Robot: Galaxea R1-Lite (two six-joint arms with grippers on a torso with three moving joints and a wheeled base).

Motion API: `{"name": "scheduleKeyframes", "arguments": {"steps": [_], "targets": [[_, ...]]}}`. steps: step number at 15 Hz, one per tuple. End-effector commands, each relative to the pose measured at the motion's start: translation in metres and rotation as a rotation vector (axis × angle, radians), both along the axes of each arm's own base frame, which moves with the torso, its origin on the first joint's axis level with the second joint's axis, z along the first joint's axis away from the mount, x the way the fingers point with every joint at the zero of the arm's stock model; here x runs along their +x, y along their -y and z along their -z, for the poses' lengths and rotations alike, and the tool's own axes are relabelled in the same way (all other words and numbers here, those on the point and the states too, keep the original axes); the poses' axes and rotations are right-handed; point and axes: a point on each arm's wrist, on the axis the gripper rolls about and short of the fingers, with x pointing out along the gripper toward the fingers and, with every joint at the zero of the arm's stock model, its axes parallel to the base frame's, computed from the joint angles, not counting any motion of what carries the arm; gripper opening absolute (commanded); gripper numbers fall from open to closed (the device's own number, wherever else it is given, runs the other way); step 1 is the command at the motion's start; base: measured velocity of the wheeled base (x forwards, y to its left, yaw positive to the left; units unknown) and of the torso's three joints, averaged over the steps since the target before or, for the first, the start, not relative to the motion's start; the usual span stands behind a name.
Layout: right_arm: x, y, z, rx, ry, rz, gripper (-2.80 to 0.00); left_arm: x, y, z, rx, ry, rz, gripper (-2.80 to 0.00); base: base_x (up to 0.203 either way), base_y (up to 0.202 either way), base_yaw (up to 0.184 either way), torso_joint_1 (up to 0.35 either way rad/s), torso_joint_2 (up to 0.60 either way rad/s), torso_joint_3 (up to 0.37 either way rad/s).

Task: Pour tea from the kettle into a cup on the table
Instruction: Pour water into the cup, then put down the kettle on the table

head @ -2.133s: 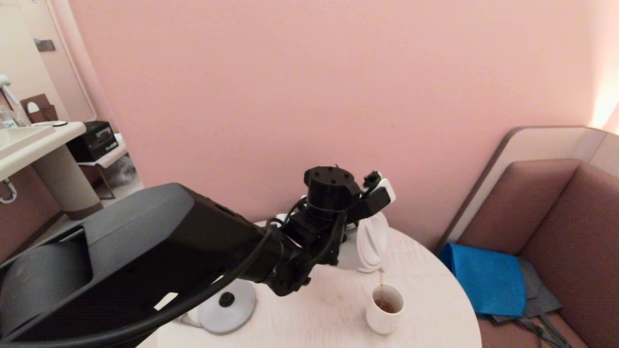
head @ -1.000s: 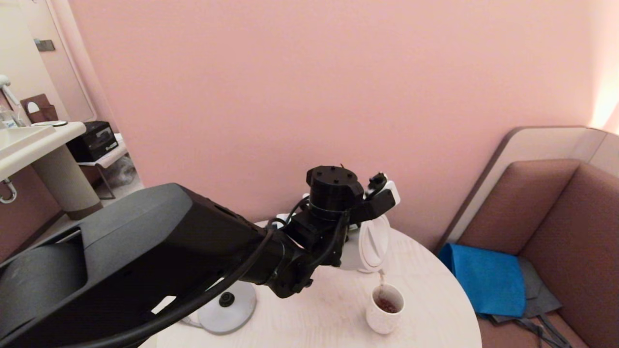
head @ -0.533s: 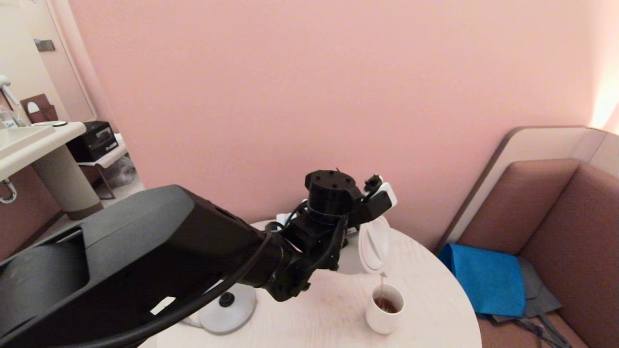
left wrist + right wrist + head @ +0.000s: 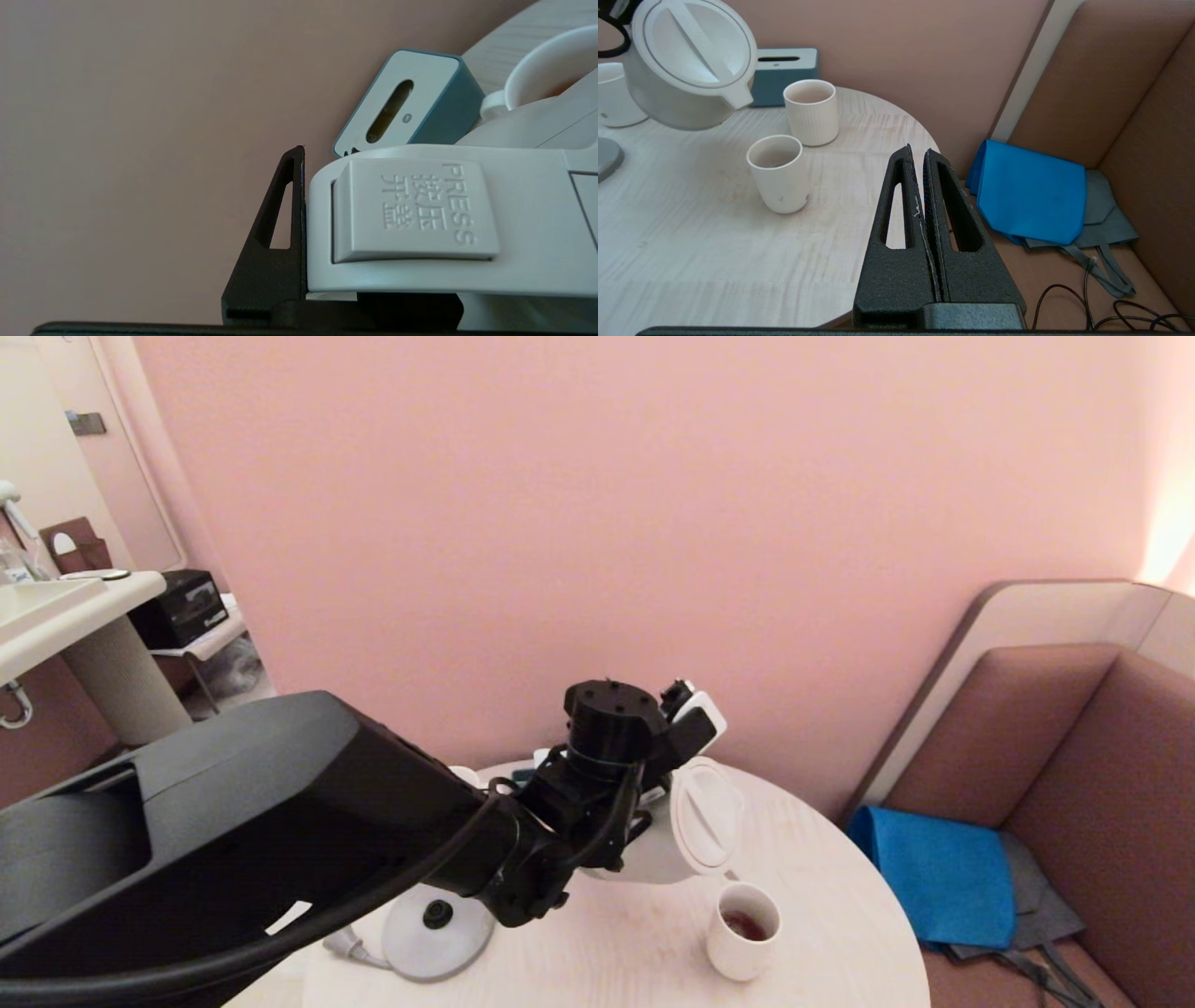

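Observation:
The white kettle [image 4: 653,849] hangs tilted above the round table [image 4: 840,915], its lid [image 4: 707,814] facing the cup and its spout up and to the left of the rim. My left gripper [image 4: 693,717] is shut on the kettle's handle [image 4: 420,270]; one black finger [image 4: 280,242] presses its side beside the PRESS button. The small white cup [image 4: 742,933] stands on the table with dark tea [image 4: 745,924] inside. No stream runs from the spout. My right gripper [image 4: 917,151] is shut and empty, off the table's right edge. It sees the kettle [image 4: 691,60] and cup [image 4: 777,172].
The kettle's round base [image 4: 439,929] sits at the table's front left. A ribbed cup [image 4: 811,111], a teal tissue box [image 4: 784,70] and a white mug [image 4: 612,100] stand at the back. A blue cloth [image 4: 943,873] lies on the brown sofa at the right.
The left arm has swung the kettle left and back toward upright, away from the cup. The thin stream of tea into the cup has stopped. The right arm has not moved.

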Motion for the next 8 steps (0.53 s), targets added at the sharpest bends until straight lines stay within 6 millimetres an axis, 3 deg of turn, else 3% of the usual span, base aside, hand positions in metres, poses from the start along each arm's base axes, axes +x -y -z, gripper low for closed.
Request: {"name": "scheduleKeyframes", "arguments": {"steps": [1,4,6,8], "targets": [[0.000,0.000,0.000,0.000,-0.001,-0.001,-2.80,0.004,-0.006,0.000,-0.050,-0.014,-0.025,-2.80,0.000,0.000,0.000,0.000,0.00,0.000],[0.000,0.000,0.000,0.000,-0.001,-0.001,-2.80,0.007,-0.013,0.002,-0.163,-0.059,-0.056,-2.80,0.000,0.000,0.000,0.000,0.00,0.000],[0.000,0.000,0.000,0.000,-0.001,-0.001,-2.80,0.011,-0.030,0.007,-0.218,-0.096,-0.100,-2.80,0.000,0.000,0.000,0.000,0.00,0.000],[0.000,0.000,0.000,0.000,-0.001,-0.001,-2.80,0.011,-0.046,-0.006,-0.329,-0.104,-0.137,-2.80,0.000,0.000,0.000,0.000,0.00,0.000]]}}
